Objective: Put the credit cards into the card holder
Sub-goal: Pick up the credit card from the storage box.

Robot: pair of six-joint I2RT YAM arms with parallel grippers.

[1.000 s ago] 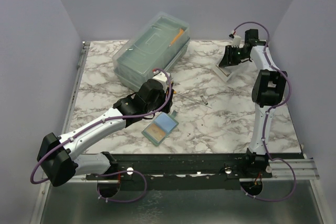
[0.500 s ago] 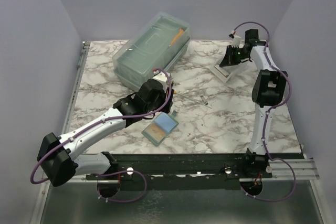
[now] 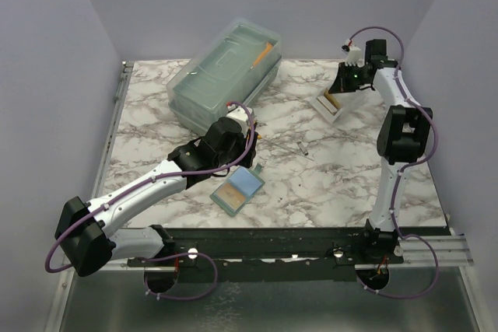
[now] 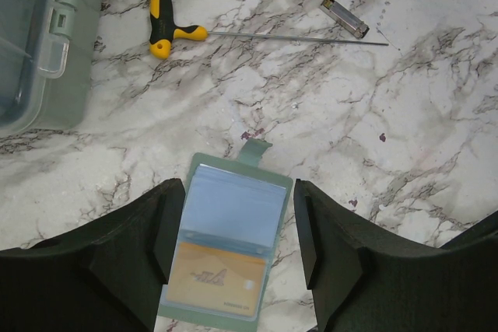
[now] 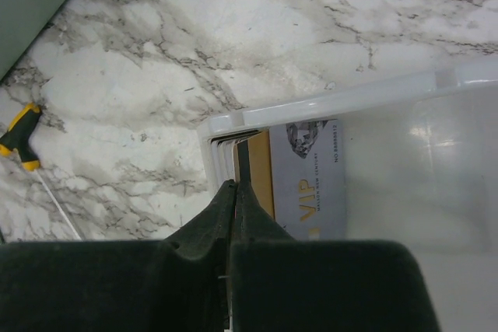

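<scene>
One gold-yellow credit card (image 4: pixel 214 285) already sat in the lower clear pocket of the small grey-green bifold card holder (image 4: pixel 233 227). The holder lay open on the white marble table (image 3: pixel 327 184), near its front edge. Its upper pocket looked empty to us.

We saw the left gripper (image 4: pixel 231 192) hanging over the holder with its fingers spread wide on either side, gripping nothing.

Far off at the back right, the right gripper (image 5: pixel 233 192) was over the small white plastic tray (image 5: pixel 350 95). Its fingers were pinched together on a thin dark strip. We took this for the black stripe on a gold card (image 5: pixel 243 162), though the wrist view did not make that certain.

Inside the tray we could make out a silver card (image 5: pixel 311 176) marked VIP and that gold card (image 5: pixel 261 169) beside it, both standing against the tray's end wall.

We judged the task roughly a third done. One card was stowed and one was apparently in the grip but well apart from the holder. At least two more remained to be carried across and slid in.
</scene>
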